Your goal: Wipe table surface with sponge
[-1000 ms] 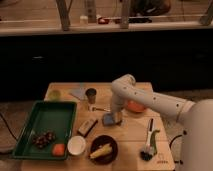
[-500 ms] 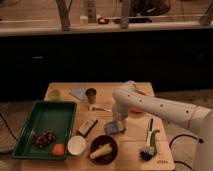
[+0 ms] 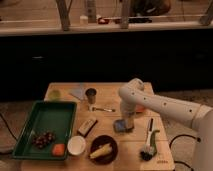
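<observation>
The blue sponge [image 3: 121, 127] lies flat on the tan wooden table surface [image 3: 112, 101], right of centre and toward the front. My gripper [image 3: 126, 121] points straight down onto the sponge's top, is shut on it and presses it against the wood. The white arm [image 3: 165, 106] reaches in from the right and bends at an elbow above the table's middle. The fingertips are hidden behind the wrist and the sponge.
A green tray [image 3: 47, 117] with grapes sits at the left. Near the sponge are a dark block with a light top [image 3: 87, 126], a dark bowl [image 3: 102, 149], a white cup [image 3: 76, 145], a dish brush [image 3: 148, 141], a metal cup [image 3: 91, 95], a spoon [image 3: 103, 108] and a grey-blue cloth [image 3: 78, 92].
The gripper and the sponge have slid together to the right and a little toward the front edge, away from the dark block. The other objects have not moved.
</observation>
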